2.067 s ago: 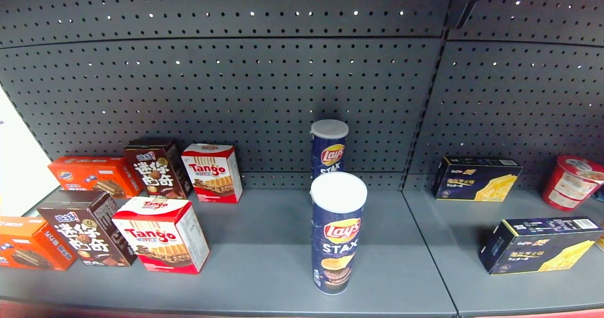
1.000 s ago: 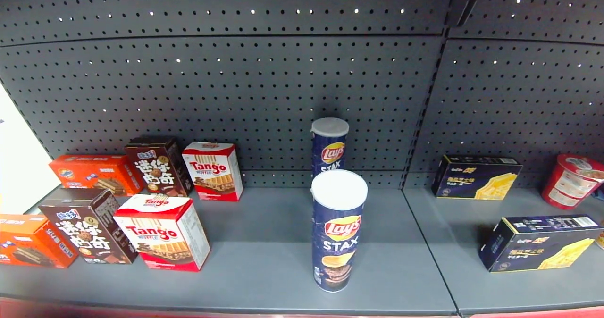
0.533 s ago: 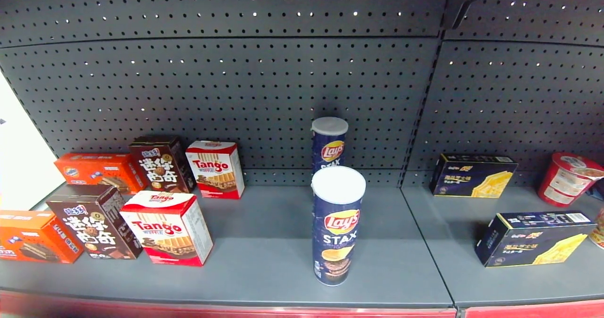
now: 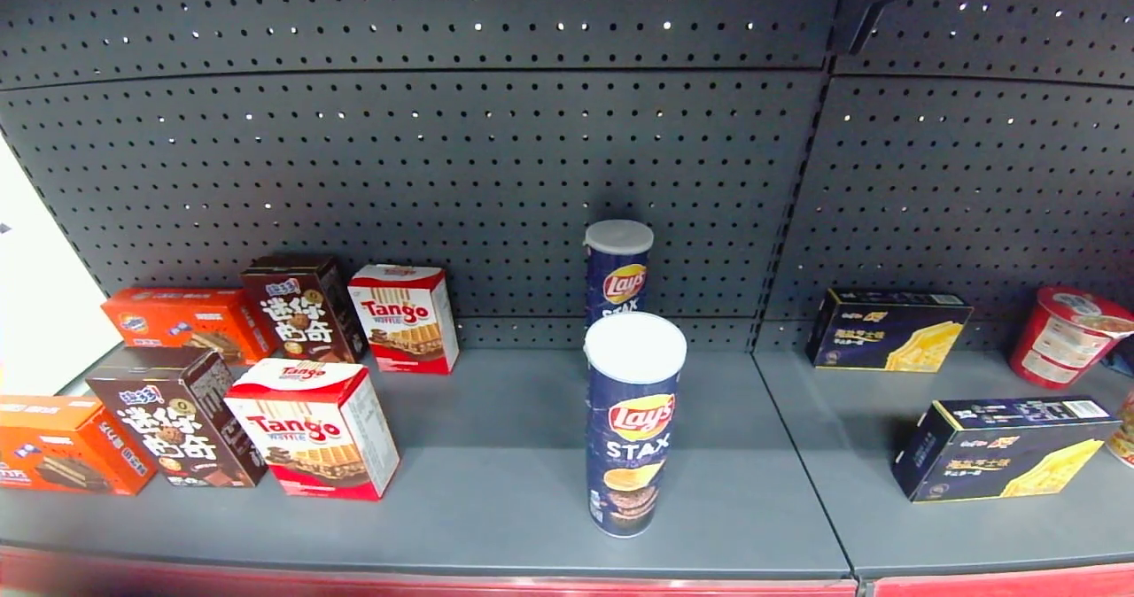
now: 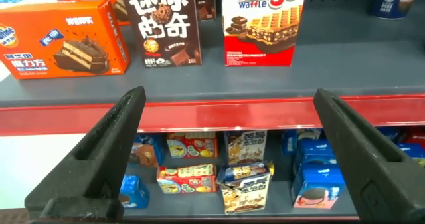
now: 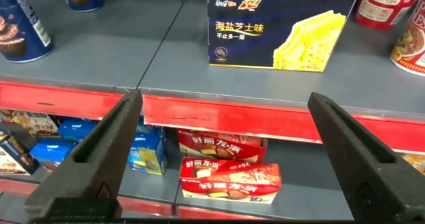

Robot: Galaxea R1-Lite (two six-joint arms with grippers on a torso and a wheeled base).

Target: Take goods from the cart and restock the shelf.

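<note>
Grey pegboard (image 4: 443, 154) backs a grey shelf (image 4: 496, 491) with a red front edge (image 5: 226, 114). The left gripper (image 5: 229, 96) hangs just in front of that edge with its jaws spread wide and nothing between them. Beyond it on the shelf, side by side, stand an orange cake box (image 5: 63, 38), a brown cookie box (image 5: 163, 24) and a red-and-white wafer box (image 5: 262, 24). The right gripper (image 6: 226, 96) sits in front of the same edge, farther right, jaws likewise spread and empty. It faces a navy cracker box (image 6: 275, 28) that lies with its long side running left to right.

Between the two groups stand two lidded chip cans, the near can (image 4: 633, 420) directly in front of the far can (image 4: 618, 274), both upright. A red cup (image 4: 1067, 336) stands far right near the back. Bare shelf lies on both sides of the cans, and the wider gap is to their right.

Every box is closed and every can lidded, so what they hold is hidden. A lower shelf (image 5: 246, 177) under the red edge holds more packs.

Both arms carry nothing, so my guess is that the next step is a pick from the cart. Which way the cart lies from either pair of jaws I cannot tell. For a later placement, the right arm seems nearer the wider gap.
</note>
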